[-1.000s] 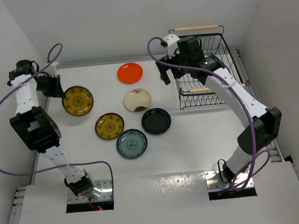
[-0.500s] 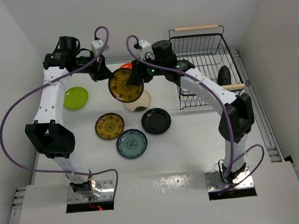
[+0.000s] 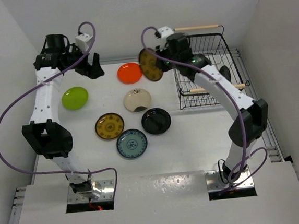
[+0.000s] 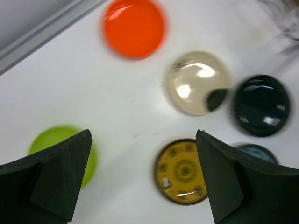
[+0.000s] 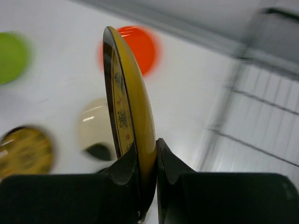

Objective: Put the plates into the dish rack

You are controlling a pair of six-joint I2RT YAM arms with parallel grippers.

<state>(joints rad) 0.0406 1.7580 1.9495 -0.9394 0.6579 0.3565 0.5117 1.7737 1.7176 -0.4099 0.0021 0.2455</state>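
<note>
My right gripper point(image 3: 159, 65) point(image 5: 147, 158) is shut on the rim of a yellow-brown patterned plate point(image 3: 148, 64) point(image 5: 125, 93), held on edge in the air just left of the dish rack point(image 3: 203, 68) point(image 5: 266, 107). A black plate point(image 3: 223, 75) stands inside the rack. My left gripper point(image 3: 92, 70) point(image 4: 145, 177) hangs open and empty above the table's back left. On the table lie the orange plate point(image 3: 130, 73) point(image 4: 134, 28), lime green plate point(image 3: 75, 97), cream plate point(image 3: 137, 99) point(image 4: 197, 83), a second yellow-brown plate point(image 3: 109, 126) point(image 4: 182, 171), a black plate point(image 3: 156, 121) and a blue-grey plate point(image 3: 132, 144).
White walls close in the table at the back and both sides. The rack's wooden handles point(image 3: 197, 27) sit at its far and near ends. Purple cables loop from both arms.
My left gripper opened and let go of the yellow-brown plate, then drew back to the left. My right gripper shut on that plate and carried it right, toward the rack.
</note>
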